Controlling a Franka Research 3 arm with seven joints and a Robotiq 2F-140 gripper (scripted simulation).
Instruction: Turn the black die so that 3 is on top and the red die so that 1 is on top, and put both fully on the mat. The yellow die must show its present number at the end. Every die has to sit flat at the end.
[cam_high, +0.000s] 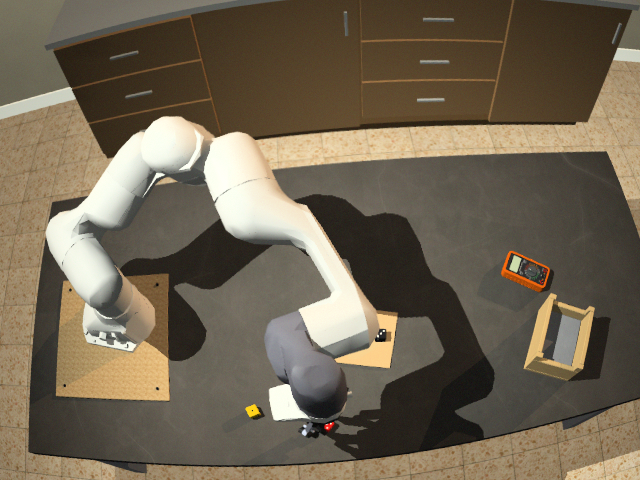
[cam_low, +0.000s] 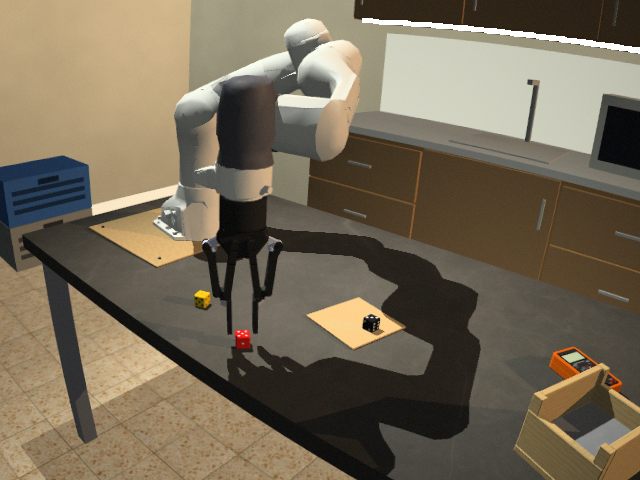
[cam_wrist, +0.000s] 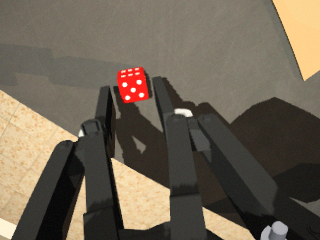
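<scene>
Robotiq 2F-140 gripper (cam_low: 241, 332) (cam_wrist: 133, 95), part-open, nothing held.
Red die (cam_high: 329, 426) (cam_low: 242, 339) (cam_wrist: 133, 85), 5 up, flat on tbl. (cam_high: 206, 434) (cam_low: 289, 279) (cam_wrist: 210, 45) below fingertips, off mat (cam_high: 385, 356) (cam_low: 343, 320) (cam_wrist: 305, 35).

The cubic red die with white pips (cam_high: 329, 426) (cam_low: 242, 339) (cam_wrist: 133, 85) shows 5 on top, 6 on one side and 1 on another. The cubic yellow die with black pips (cam_high: 253, 411) (cam_low: 202, 299) has 1 on top. Pips on the black cubic die (cam_high: 381, 335) (cam_low: 371, 322) and markings on the orange-cased multimeter (cam_high: 525, 271) (cam_low: 584, 367) are too small to read surely.
</scene>
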